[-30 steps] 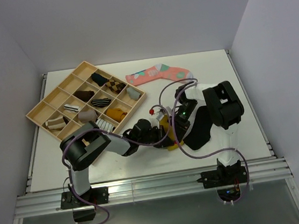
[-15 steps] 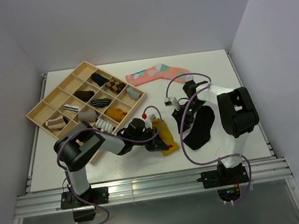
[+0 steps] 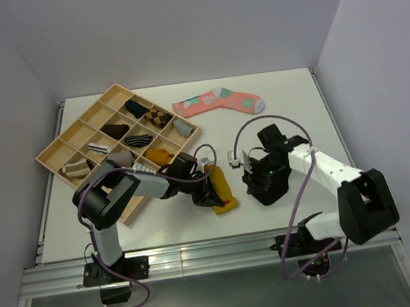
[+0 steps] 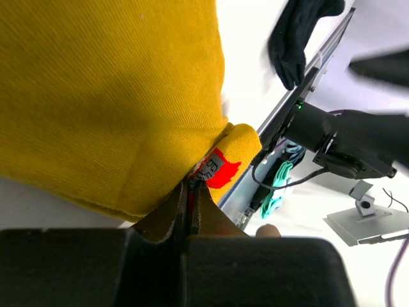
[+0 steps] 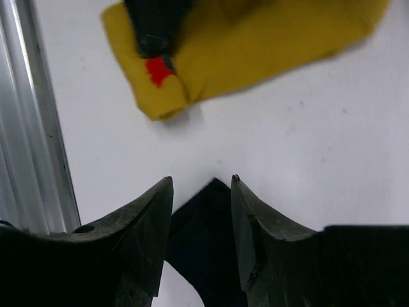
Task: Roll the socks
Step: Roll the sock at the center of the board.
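— Where do we have the yellow sock [image 3: 222, 188]?
— On the table [image 3: 296, 106], near its front edge; our left gripper [image 4: 190, 192] is pinched tight on its edge by the red patch.
— And our right gripper [image 5: 201, 182]?
— Its jaws stand apart, a corner of the black sock [image 5: 203, 224] lying between them, just right of the yellow one

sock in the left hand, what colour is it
Mustard yellow sock, small red patch at its edge; best in the left wrist view.
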Robot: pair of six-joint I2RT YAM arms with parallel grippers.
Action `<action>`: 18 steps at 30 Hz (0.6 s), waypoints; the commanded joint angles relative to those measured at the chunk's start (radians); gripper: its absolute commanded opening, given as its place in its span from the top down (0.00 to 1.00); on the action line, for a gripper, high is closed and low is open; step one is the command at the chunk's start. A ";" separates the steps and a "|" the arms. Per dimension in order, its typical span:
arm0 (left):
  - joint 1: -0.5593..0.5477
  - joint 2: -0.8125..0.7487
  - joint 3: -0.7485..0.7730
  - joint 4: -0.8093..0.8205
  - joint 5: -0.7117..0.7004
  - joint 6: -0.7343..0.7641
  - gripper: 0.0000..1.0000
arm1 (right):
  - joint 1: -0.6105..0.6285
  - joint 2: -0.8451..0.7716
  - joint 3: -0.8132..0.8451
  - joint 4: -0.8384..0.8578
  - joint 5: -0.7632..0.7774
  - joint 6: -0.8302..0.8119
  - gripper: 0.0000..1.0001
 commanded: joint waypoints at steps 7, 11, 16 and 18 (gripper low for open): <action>0.001 0.073 0.046 -0.236 -0.038 0.096 1.00 | 0.284 -0.164 -0.168 0.260 0.131 0.000 0.48; 0.001 0.082 0.040 -0.226 -0.029 0.101 1.00 | 0.359 -0.165 -0.200 0.317 0.175 0.017 0.48; 0.003 0.090 0.025 -0.198 -0.019 0.098 0.99 | 0.431 -0.127 -0.203 0.363 0.232 0.042 0.50; 0.005 0.091 0.020 -0.189 -0.013 0.098 1.00 | 0.465 -0.115 -0.206 0.385 0.263 0.049 0.51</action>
